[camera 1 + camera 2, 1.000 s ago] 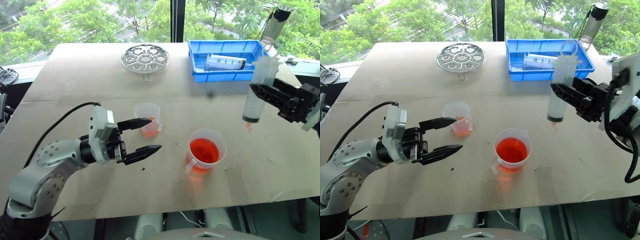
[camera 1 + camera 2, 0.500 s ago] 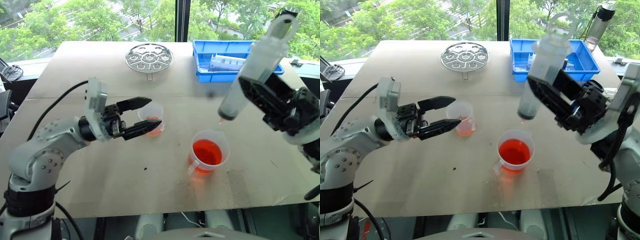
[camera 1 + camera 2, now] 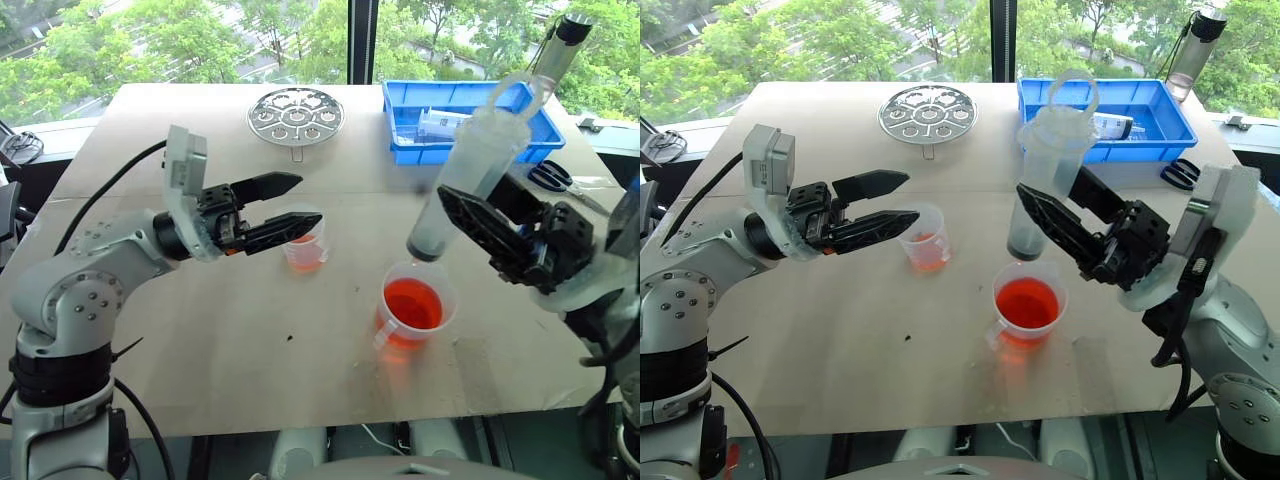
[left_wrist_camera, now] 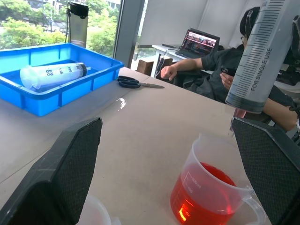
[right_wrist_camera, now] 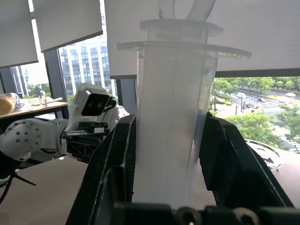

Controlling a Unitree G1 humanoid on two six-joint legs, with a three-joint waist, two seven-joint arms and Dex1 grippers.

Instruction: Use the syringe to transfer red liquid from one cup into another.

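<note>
Two clear plastic cups stand on the pale, smooth bench [image 3: 200,330]. The nearest one, in the lower centre of the head view, is the handled beaker [image 3: 441,292] with a pour spout, and it holds the red liquid [image 3: 412,305]. To the left of it and a little farther stands the small cup [image 3: 305,250] with a handle and only a thin red layer at the bottom.

The left tool [image 3: 308,200] has its two black, pointed fingers wide apart and empty, and they overlap the small cup's rim in the picture. The right tool [image 3: 455,215] is clamped on the barrel of the syringe [image 3: 470,170], a fat clear tube that is tilted, with its tip just above the beaker's far rim.

There are two syringes: the second syringe [image 3: 440,122] lies in the one blue plastic tray [image 3: 400,150] at the upper right. One pair of scissors [image 3: 548,177] lies right of the tray. One round perforated metal disc [image 3: 295,110] lies at the upper centre.
</note>
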